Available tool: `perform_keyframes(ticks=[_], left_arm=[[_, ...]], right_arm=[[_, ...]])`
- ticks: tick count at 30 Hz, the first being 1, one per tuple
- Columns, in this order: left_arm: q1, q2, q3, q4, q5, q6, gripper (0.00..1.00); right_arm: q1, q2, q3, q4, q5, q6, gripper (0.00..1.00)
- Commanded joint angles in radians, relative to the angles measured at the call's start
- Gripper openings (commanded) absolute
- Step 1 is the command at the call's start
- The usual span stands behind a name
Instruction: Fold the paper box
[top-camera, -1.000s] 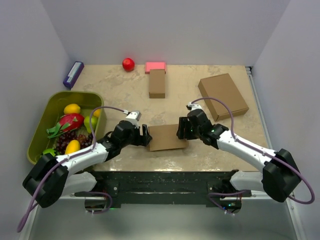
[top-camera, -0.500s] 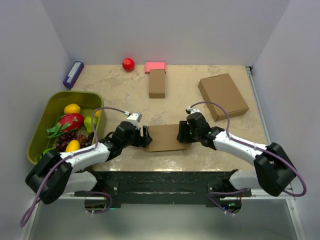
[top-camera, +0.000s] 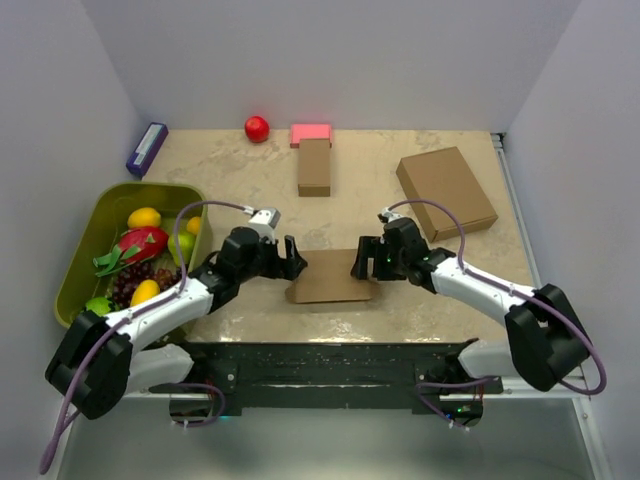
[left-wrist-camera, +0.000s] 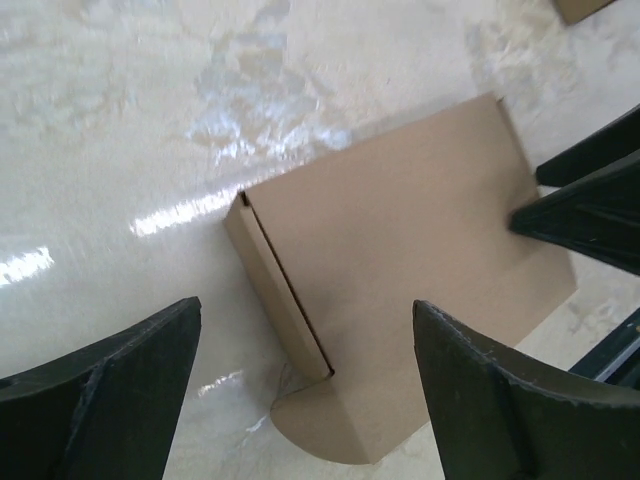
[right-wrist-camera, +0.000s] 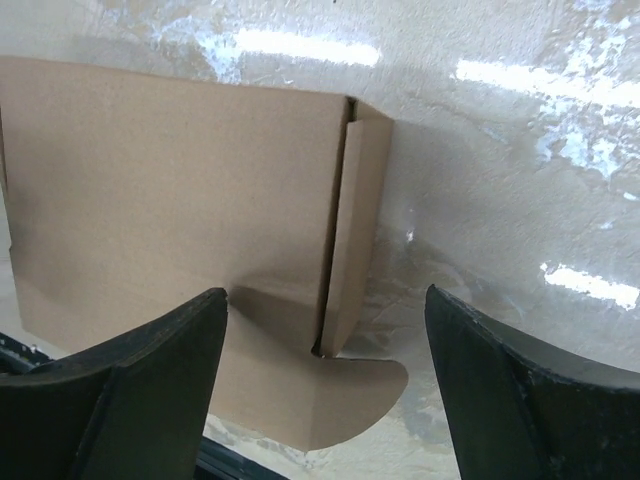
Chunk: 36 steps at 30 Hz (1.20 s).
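The paper box (top-camera: 332, 278) lies flat near the table's front edge as a low brown cardboard piece with a rounded tab at each front corner. My left gripper (top-camera: 291, 258) stands open just off its left end, touching nothing. In the left wrist view the box (left-wrist-camera: 400, 250) shows its side wall and a rounded tab between the wide-spread fingers (left-wrist-camera: 110, 400) of that gripper (left-wrist-camera: 305, 310). My right gripper (top-camera: 362, 262) hovers open over the box's right end. The right wrist view has the box (right-wrist-camera: 170, 180) under that open gripper (right-wrist-camera: 325, 295).
A green bin (top-camera: 150, 188) of fruit sits at the left. Along the back are a purple object (top-camera: 146, 149), a red ball (top-camera: 257, 127), a pink block (top-camera: 311, 132) and a narrow brown box (top-camera: 314, 166). A larger brown box (top-camera: 446, 192) lies at the right.
Both grippers have opened wider. The left gripper moved up a little. The box now lies free on the table.
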<state>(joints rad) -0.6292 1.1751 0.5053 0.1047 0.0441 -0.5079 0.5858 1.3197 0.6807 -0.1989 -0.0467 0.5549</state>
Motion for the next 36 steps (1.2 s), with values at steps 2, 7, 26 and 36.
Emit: perform_keyframes(ticks=[2, 7, 26, 36], left_arm=[[0.117, -0.043, 0.143, -0.042, 0.204, 0.046, 0.91], [0.146, -0.025, 0.265, -0.161, 0.319, 0.124, 0.92], [0.201, -0.017, 0.259, -0.140, 0.327, 0.227, 0.93], [0.203, -0.017, 0.242, -0.123, 0.364, 0.220, 0.93]], right_arm=[[-0.070, 0.047, 0.013, 0.101, -0.157, -0.030, 0.84], [-0.110, 0.084, -0.024, 0.194, -0.257, -0.023, 0.84], [-0.199, 0.217, -0.164, 0.401, -0.482, 0.046, 0.35], [-0.225, 0.199, -0.194, 0.423, -0.524, 0.054, 0.13]])
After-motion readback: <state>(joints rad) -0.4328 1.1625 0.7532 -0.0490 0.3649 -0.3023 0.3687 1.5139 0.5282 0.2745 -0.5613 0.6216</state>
